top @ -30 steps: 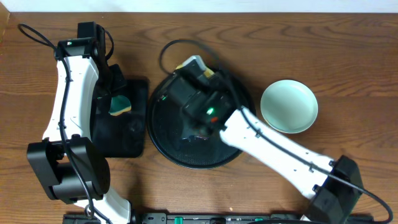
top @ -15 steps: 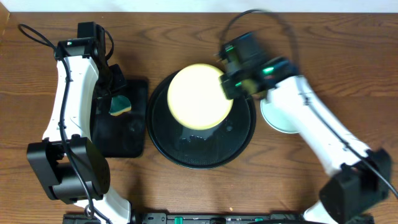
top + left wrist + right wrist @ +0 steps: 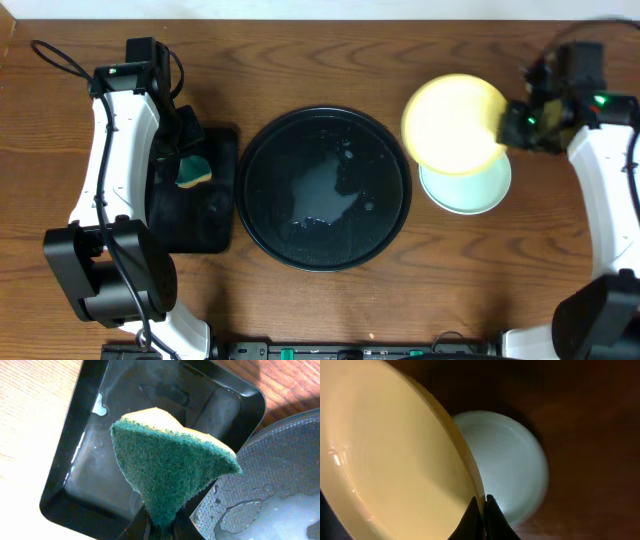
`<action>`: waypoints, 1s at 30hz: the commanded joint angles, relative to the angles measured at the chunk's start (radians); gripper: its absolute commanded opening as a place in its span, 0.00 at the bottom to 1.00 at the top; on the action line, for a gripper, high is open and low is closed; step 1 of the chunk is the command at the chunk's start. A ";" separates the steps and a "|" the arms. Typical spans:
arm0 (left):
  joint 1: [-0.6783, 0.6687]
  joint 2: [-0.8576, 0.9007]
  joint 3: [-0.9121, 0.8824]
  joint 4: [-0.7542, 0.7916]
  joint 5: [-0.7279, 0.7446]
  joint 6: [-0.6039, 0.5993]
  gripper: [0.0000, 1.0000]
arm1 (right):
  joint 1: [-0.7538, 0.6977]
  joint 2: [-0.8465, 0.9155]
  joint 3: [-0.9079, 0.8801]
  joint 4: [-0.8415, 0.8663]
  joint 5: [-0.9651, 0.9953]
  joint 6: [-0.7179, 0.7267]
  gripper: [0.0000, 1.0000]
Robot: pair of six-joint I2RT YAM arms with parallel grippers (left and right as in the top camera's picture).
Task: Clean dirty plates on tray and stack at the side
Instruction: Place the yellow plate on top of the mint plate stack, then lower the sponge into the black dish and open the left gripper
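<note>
A green-and-yellow scouring sponge (image 3: 193, 170) (image 3: 170, 470) hangs over the wet, glossy black rectangular plastic tray (image 3: 205, 220) (image 3: 67, 467), which sits on the brown wooden table (image 3: 300, 60).

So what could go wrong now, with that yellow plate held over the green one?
The right gripper pinches the yellow plate only at its rim, so it could slip or swing. It sits off-centre above the mint plate; let go here, it might land crooked or slide off.
</note>
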 commanded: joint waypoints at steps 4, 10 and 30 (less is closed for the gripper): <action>0.004 0.000 -0.006 0.002 -0.005 0.003 0.07 | -0.092 0.005 -0.185 0.117 0.039 0.062 0.01; 0.005 0.000 -0.006 0.004 -0.006 0.003 0.08 | -0.080 0.005 -0.301 0.249 0.030 0.062 0.01; 0.013 0.000 -0.093 0.085 -0.032 0.176 0.07 | -0.041 0.004 -0.198 0.134 -0.124 -0.008 0.83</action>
